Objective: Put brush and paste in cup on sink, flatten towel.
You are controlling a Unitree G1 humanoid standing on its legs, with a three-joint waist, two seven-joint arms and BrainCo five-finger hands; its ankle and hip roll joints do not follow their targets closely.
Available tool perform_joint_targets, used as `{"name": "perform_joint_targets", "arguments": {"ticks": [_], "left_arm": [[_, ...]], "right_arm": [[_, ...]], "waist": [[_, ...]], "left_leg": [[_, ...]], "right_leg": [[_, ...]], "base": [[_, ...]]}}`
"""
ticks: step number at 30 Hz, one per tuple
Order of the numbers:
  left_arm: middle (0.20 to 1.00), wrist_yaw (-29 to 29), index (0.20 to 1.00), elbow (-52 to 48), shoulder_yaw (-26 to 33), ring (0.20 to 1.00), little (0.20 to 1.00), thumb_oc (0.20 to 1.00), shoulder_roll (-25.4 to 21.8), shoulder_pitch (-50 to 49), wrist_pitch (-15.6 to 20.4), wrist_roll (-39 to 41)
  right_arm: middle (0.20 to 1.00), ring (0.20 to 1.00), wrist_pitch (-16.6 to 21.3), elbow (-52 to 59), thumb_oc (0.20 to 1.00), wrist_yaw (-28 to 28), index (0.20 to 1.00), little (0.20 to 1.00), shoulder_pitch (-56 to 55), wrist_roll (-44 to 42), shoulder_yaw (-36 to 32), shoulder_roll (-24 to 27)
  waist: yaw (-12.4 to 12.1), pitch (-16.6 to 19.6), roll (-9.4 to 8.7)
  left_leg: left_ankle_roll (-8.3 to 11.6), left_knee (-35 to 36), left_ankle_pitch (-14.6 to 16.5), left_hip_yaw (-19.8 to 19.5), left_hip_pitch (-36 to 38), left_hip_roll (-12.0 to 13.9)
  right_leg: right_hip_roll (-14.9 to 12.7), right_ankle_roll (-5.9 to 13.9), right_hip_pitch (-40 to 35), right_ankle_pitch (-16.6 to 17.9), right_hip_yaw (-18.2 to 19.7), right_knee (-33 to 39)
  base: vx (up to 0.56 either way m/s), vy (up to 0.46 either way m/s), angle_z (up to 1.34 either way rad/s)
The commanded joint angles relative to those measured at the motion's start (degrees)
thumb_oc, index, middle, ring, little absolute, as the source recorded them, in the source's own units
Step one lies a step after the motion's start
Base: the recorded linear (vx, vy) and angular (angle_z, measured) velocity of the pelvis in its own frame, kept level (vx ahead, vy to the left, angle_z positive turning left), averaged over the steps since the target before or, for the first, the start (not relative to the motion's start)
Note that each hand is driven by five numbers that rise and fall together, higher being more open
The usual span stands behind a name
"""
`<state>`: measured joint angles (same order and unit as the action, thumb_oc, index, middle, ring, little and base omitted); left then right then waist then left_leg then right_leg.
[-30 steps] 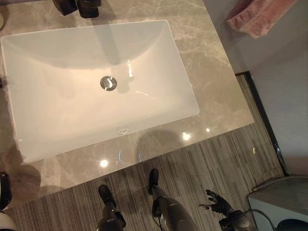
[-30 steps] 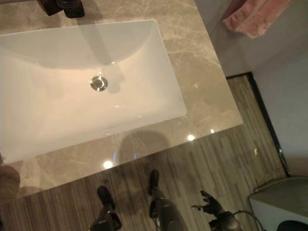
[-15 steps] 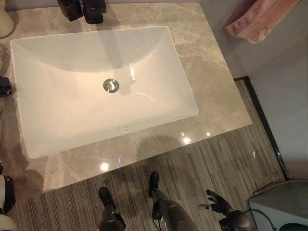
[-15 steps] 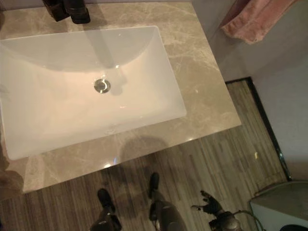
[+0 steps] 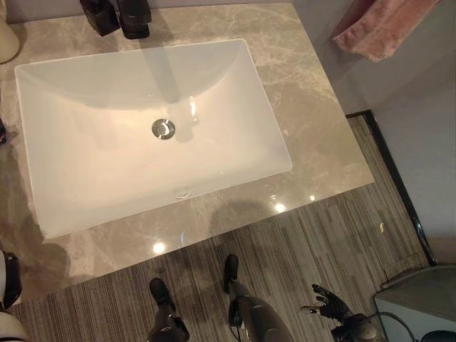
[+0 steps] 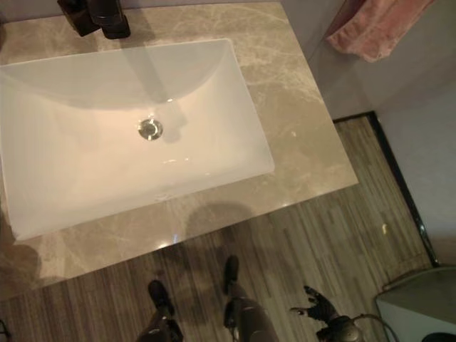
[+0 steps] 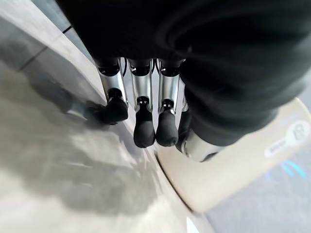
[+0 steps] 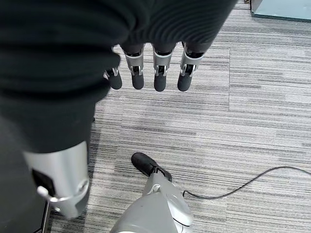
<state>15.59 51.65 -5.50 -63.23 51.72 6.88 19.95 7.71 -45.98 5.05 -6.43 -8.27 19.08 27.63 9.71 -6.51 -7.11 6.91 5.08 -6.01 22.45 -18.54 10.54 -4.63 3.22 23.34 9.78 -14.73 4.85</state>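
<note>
Starting with the left eye view, you have the white sink point(image 5: 50, 206) with a bare basin. A black tap point(image 5: 134, 18) stands at the sink's far rim. Past the sink's far left corner a cream rounded thing point(image 5: 6, 39) touches the picture's edge; it may be the cup, but I cannot tell. The pink towel point(image 5: 385, 25) hangs bunched beyond the sink's far right corner, off the marble counter point(image 5: 313, 128). — spotter

So nothing is done yet? — operator

I judge that all is left to do: the towel is not flattened, and I cannot tell you where the brush and paste are. In the right eye view your right hand point(image 6: 317, 310) is low over the floor, well apart from the sink's near right corner, with its fingers spread. — spotter

And the wrist views? — operator

In the left wrist view your left hand point(image 7: 144, 131) has its fingers curled closed and side by side, clamped on nothing, next to a cream curved surface point(image 7: 233, 174). In the right wrist view the right hand's fingers point(image 8: 160, 73) hang straight and a little apart over striped carpet point(image 8: 262, 121), holding nothing. — spotter

Any writing? — operator

Only a small mark on that cream surface, too small for you to read. — spotter
</note>
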Motion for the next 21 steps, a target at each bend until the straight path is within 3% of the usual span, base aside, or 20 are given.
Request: {"name": "perform_joint_targets", "arguments": {"ticks": [1,9,21], "left_arm": [[0.200,2.00,0.200,2.28,-1.01,0.200,0.200,0.200,-2.61,2.15,0.54,1.94],[0.200,3.01,0.200,4.59,-1.46,0.200,0.200,0.200,-3.88,4.48,1.19,4.53],[0.200,2.76,0.200,8.59,-11.29,0.200,0.200,0.200,-4.58,16.96,1.94,5.92]], "right_arm": [[1.000,1.000,0.72,-0.17,1.000,-0.51,1.000,1.000,-0.51,-1.35,-2.81,2.40],[1.000,1.000,1.31,1.64,1.000,-0.71,1.000,1.000,-0.35,-2.59,-2.69,3.23],[1.000,1.000,2.13,0.20,1.000,-0.82,1.000,1.000,-3.36,-3.94,-4.41,4.14]], "waist": [[0.02,-1.23,0.08],[0.40,-0.86,-0.48],[2.68,-1.03,-0.52]], "left_leg": [[0.83,-0.08,2.13,-6.36,0.78,1.23],[0.73,-0.08,2.06,-6.44,0.20,1.58],[0.72,-0.08,1.11,-8.88,-4.05,1.76]], "right_leg": [[-3.71,9.74,-3.27,-1.81,1.97,0.15],[-3.44,9.82,-2.58,-1.57,2.47,0.15],[-3.27,10.01,0.63,-1.02,3.96,0.15]], "base": [[0.00,0.000,0.00],[0.00,0.000,0.00],[0.00,-0.004,0.05]]}}
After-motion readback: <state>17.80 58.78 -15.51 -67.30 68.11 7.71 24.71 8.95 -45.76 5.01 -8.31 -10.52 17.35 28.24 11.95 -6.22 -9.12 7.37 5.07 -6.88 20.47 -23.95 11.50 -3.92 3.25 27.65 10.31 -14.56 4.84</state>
